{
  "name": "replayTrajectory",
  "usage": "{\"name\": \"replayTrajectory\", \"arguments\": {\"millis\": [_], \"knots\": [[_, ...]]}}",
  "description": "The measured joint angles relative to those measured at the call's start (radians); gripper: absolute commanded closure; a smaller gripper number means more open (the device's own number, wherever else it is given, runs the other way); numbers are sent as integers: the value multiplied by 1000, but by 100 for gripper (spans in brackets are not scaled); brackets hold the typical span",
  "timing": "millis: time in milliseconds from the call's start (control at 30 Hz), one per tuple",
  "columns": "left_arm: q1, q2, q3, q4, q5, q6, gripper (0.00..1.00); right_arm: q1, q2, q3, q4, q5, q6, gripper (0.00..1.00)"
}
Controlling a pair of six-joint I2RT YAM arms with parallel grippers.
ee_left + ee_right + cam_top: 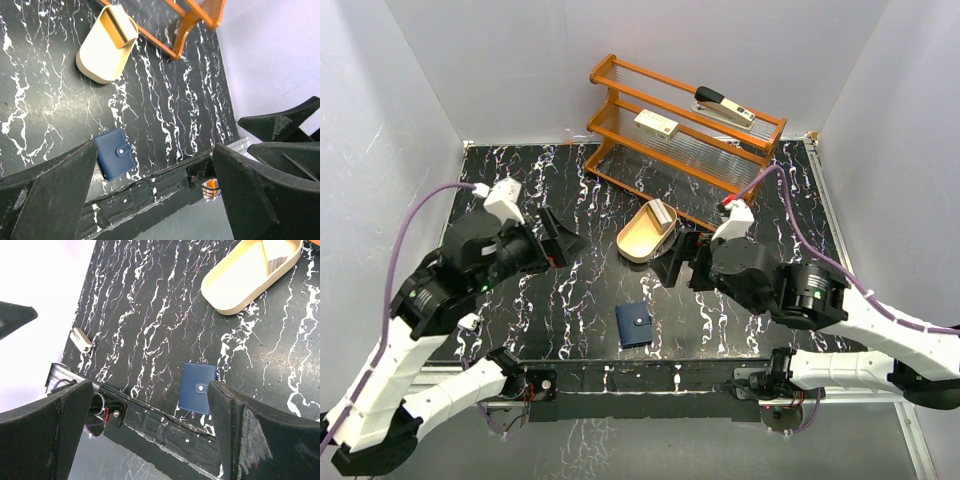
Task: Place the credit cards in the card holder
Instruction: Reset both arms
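Marbled table point(582, 300) holds card holder point(634, 326); only overhead shows shelved cream box point(656, 125).

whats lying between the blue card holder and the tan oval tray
Nothing: only bare black marbled tabletop separates the closed card holder from the tan oval tray. The top external view shows it, and both wrist views agree.

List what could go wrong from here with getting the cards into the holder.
1. The card holder lies snapped shut close to the front edge of the table; prying at it may shove it off.
2. The credit cards lean stacked against the end wall of the tray; a pinch could lift several at once or tip the tray.
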Motion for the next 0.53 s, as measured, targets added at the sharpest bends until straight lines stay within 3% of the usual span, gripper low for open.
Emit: {"name": "replayTrajectory", "arguments": {"millis": [200,367,533], "knots": [[0,-92,-26,-8,-21,-20,1,0,-97,-82,5,8,29,2],[0,-150,-146,-10,-21,-60,1,0,-94,-117,8,5,51,2],[0,-160,-171,-11,-28,-80,1,0,-94,-132,25,-7,67,2]]}}
